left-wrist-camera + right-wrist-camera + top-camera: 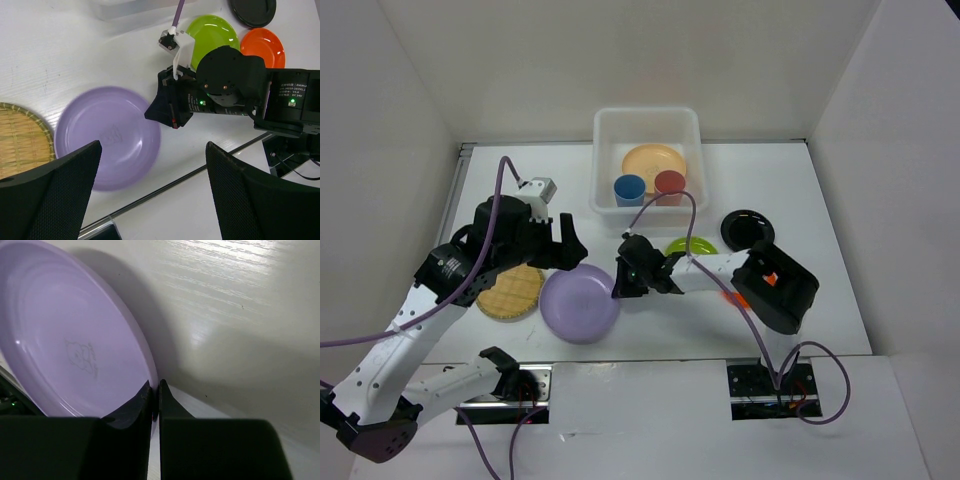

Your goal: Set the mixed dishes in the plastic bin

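Note:
The lavender plate (579, 304) lies at the table's front centre. My right gripper (619, 283) is shut on its right rim; in the right wrist view the plate (60, 335) stands tilted with its rim pinched between my fingers (155, 392). My left gripper (150, 195) is open and empty above the plate (107, 135). The white plastic bin (608, 130) at the back holds a peach plate (653, 160), a blue cup (629, 189) and a red cup (670, 184). The woven bamboo plate (511, 291), lime green plate (692, 245), black plate (746, 229) and orange plate (262, 46) are on the table.
White walls close in the table on the left, right and back. The arm bases stand at the near edge, with a dark seam (200, 172) along the table's front. Purple cables (665, 200) loop over the table near the bin.

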